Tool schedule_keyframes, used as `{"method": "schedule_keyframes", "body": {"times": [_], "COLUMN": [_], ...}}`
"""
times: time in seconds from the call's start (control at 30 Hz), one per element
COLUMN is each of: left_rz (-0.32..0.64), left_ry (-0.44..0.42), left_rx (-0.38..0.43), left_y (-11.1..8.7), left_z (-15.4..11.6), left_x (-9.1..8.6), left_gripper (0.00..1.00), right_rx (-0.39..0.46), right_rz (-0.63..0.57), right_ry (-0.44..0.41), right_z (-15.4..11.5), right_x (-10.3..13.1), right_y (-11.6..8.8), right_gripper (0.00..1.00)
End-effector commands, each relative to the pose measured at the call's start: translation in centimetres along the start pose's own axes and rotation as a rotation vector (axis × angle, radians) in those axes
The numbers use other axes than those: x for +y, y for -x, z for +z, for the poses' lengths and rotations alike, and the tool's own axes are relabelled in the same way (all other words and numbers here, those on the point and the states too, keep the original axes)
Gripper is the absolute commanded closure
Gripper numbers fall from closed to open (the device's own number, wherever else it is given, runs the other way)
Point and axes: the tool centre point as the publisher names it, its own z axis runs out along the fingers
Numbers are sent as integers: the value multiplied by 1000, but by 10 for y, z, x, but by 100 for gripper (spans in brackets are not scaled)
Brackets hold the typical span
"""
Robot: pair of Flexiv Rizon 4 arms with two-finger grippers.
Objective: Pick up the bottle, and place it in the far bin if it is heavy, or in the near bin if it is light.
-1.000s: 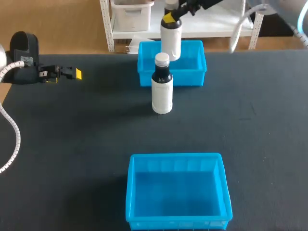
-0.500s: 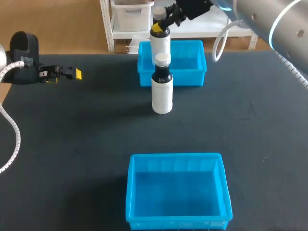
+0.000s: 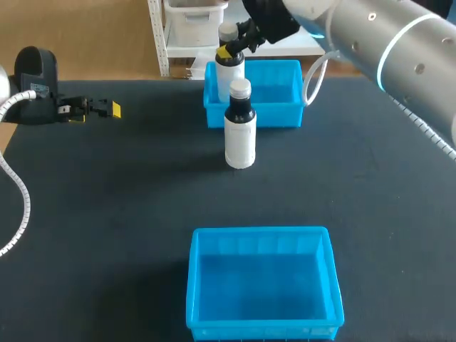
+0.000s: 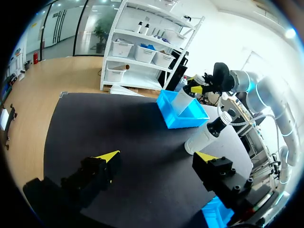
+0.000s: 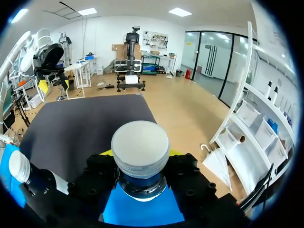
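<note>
The pick-up is judged done. The held bottle (image 3: 226, 73) is off the counter (image 3: 107, 214), gripped at its neck by the right claw (image 3: 226, 50), whose fingers are pressed against it from both sides just under the cap. It hangs upright at 12 o'clock on the counter, just inside the 9 o'clock wall of the far bin (image 3: 274, 116), its lower body already lowered inside. What is left, as far as can be judged, is the last bit of lowering, if any, and the release. Its weight cannot be read from the views, though its place in the far bin suggests it was taken as heavy. A second bottle (image 3: 240, 135) stands untouched on the counter, just at 6 o'clock of the far bin. The near bin (image 3: 260, 231) is seen at 6 o'clock with nothing in it. The left claw (image 4: 156, 157) is parked at 9 to 10 o'clock, its yellow tips spread wide with nothing between them.

Both bottles are cylinders with a white body, a dark shoulder and neck, and a pale round screw cap. The bins are rectangular, open-topped tubs of smooth bright blue plastic with slightly flared walls. The counter is covered in a dark, matt surface.
</note>
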Motion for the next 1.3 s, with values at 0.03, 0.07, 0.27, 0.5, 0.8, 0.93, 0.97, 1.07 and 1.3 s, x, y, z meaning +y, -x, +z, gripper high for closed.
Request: {"method": "schedule_keyframes", "body": {"times": [0.03,0.07,0.27,0.5,0.8,0.93,0.97,1.07,1.3], "left_rz": [0,0,0,0,0,0,0,0,0], "left_ry": [0,0,0,0,0,0,0,0,0], "left_rx": [0,0,0,0,0,0,0,0,0], "left_y": [0,0,0,0,0,0,0,0,0], "left_z": [0,0,0,0,0,0,0,0,0], "left_x": [0,0,0,0,0,0,0,0,0], "left_gripper": [0,0,0,0,0,0,0,0,0], "right_rx": [1,0,-4,-2,10,17,18,24,10], "right_rz": [6,9,24,39,55,67,73,84,141], "right_ry": [298,299,303,310,323,319,317,298,231], "right_z": [11,12,17,21,25,19,16,5,-46], "right_x": [-18,-18,-19,-19,-18,-20,-20,-20,-17], "right_y": [1,0,-8,-14,-21,-26,-28,-32,-57], "right_gripper": [100,100,100,100,0,0,0,0,0]}}
